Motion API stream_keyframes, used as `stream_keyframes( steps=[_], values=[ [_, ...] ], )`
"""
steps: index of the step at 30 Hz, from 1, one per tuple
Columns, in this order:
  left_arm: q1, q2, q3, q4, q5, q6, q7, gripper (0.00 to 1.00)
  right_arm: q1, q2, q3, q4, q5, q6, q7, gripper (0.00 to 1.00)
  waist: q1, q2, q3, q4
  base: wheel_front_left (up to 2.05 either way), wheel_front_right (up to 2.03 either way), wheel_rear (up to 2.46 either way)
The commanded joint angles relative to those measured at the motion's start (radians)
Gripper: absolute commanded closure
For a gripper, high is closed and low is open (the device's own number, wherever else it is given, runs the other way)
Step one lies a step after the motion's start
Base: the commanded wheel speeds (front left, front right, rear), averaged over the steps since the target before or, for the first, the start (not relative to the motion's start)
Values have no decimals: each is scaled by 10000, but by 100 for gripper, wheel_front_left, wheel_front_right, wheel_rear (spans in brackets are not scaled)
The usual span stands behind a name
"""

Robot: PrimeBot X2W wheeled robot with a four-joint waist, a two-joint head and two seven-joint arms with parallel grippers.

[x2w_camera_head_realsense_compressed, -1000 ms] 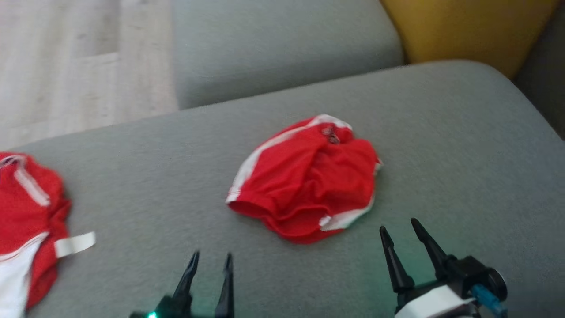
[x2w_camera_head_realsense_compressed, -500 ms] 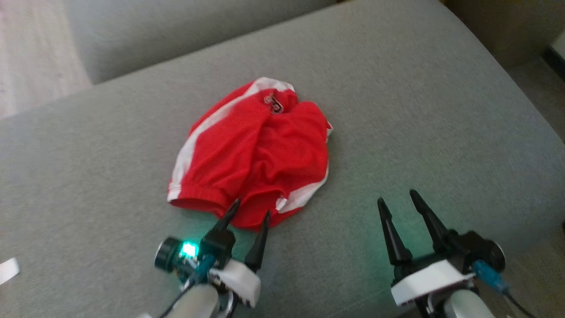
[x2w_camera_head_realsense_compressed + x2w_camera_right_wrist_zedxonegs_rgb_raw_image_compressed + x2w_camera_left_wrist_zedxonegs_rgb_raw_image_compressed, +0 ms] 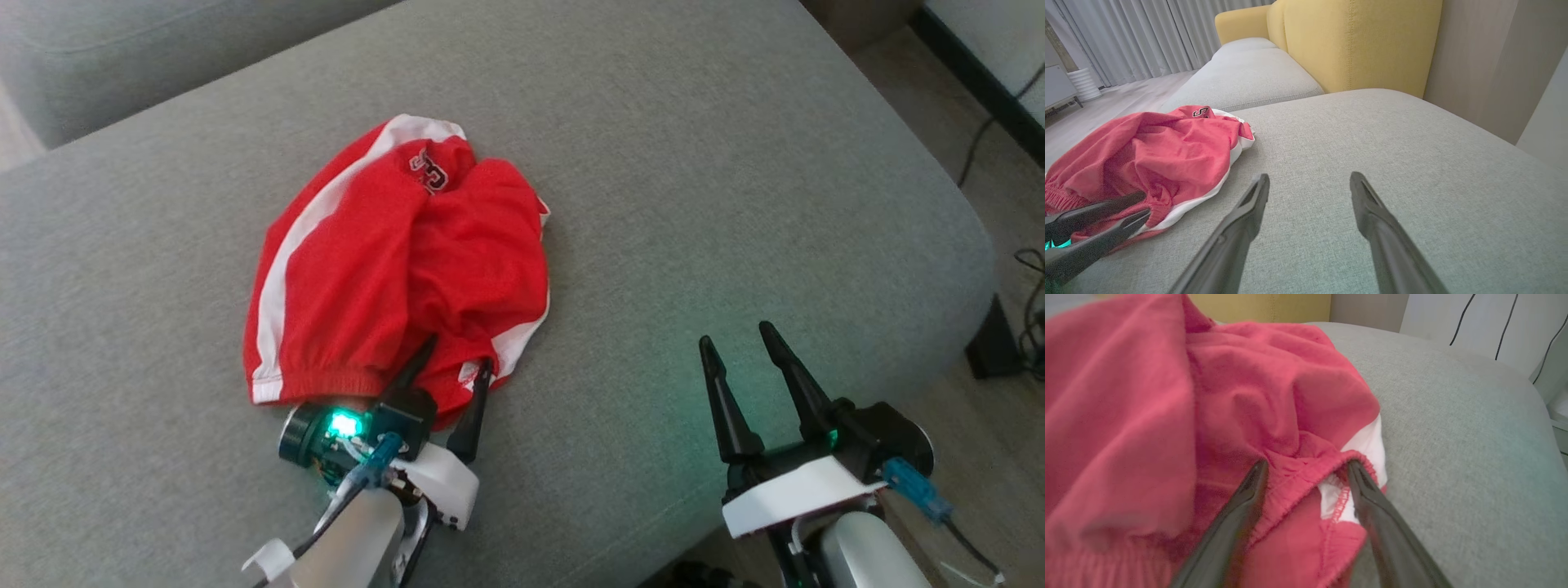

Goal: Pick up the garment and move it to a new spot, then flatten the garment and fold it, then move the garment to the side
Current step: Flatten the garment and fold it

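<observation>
The red garment (image 3: 392, 269) lies crumpled on the grey cushion (image 3: 735, 163). The left gripper (image 3: 458, 353) straddles its near hem, fingers parted, nothing clamped. The right gripper (image 3: 736, 335) hangs spread and empty, well to its right.

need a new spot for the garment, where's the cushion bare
Bare cushion right of the red garment, around the open right tool, and left of the garment too. Crowded at its near hem, which the open left tool straddles.

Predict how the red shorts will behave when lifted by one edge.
The red shorts lie crumpled in soft folds, so they will probably hang limp. The thin cloth looks light. The left tool straddles the gathered edge, not yet holding it.
</observation>
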Motion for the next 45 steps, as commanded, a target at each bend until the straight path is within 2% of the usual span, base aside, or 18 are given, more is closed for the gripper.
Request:
stream_keyframes(
  steps=[1,6,13,15,19,21,26,31,38,45],
  values=[
    [-246,17,259,-382,125,108,-40,0,-257,-49,181,-332,83,-9,-38,0,-1,0,97,-126,0,0,0],
    [288,221,239,-1377,310,286,-40,0,-201,-49,62,-364,136,-9,-38,0,-1,0,157,-149,0,0,0],
    [868,753,-363,-2499,896,475,227,0,-203,-49,25,-317,138,-9,-38,0,-1,0,237,88,0,0,0],
    [914,975,-476,-2966,1170,702,443,0,-225,-49,10,-324,126,-9,-38,0,-1,0,274,173,0,0,0],
    [773,1607,-661,-3964,2296,1718,933,0,-270,-49,-11,-314,141,-9,-38,0,-1,0,359,300,0,0,0],
    [803,1722,-716,-4573,2477,1888,1130,0,-296,-49,6,-299,160,-9,-38,0,-1,0,389,337,0,0,0],
    [964,2087,-1385,-5916,2641,1186,1651,0,-344,-49,19,-270,181,-9,-38,0,-1,0,431,379,0,0,0],
    [1273,2443,-1850,-6232,2486,534,2542,0,-416,-49,58,-248,198,-9,-38,0,-1,0,464,325,0,0,0],
    [1114,2506,-1859,-5808,2247,288,2984,0,-509,-49,17,-248,289,-9,-38,0,-1,0,621,292,0,0,0],
    [268,2199,-1971,-5006,2508,263,2676,0,-585,-49,93,-237,386,-9,-38,0,-1,0,746,267,0,0,0]
  ],
)
